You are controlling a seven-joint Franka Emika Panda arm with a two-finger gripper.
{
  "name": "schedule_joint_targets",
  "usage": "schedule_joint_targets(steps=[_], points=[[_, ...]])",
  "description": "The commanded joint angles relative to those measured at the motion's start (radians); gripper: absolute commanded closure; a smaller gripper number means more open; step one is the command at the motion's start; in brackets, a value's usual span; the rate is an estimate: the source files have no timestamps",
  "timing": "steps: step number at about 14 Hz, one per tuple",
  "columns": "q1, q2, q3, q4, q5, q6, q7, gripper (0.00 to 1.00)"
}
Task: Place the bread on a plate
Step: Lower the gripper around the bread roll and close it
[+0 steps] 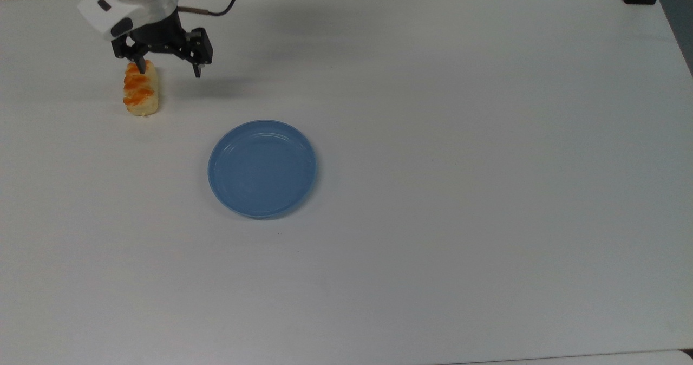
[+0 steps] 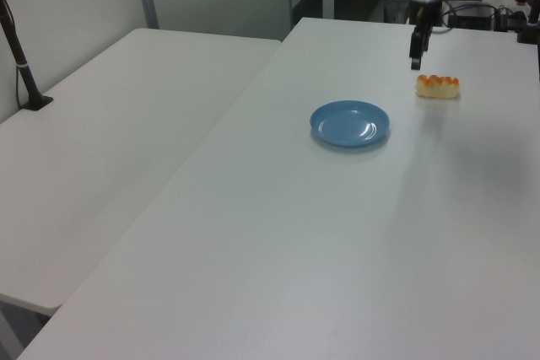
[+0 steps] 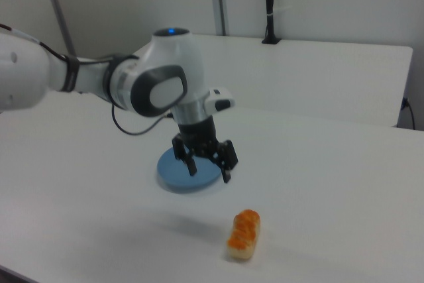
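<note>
So there was just one bread (image 1: 141, 90), one blue plate (image 1: 262, 168) and one gripper (image 1: 169, 68), plus two white desks (image 2: 278, 233) pushed together.

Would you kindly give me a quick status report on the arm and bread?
Gripper open, empty, above table near glazed pale-yellow bread roll. Roll on table, untouched. Round blue plastic plate empty. Path unobstructed.
</note>
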Motion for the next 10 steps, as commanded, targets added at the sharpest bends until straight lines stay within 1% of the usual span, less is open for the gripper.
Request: schedule_joint_targets(steps=[1,5,7,10], points=[[0.004,0.062,-0.052,-0.056,-0.030,0.148,-0.055,0.00],[-0.004,0.094,-0.105,-0.059,-0.030,0.160,-0.200,0.00],[-0.009,0.136,-0.109,-0.079,-0.030,0.217,-0.219,0.00],[-0.028,0.165,-0.111,-0.079,-0.030,0.231,-0.243,0.00]])
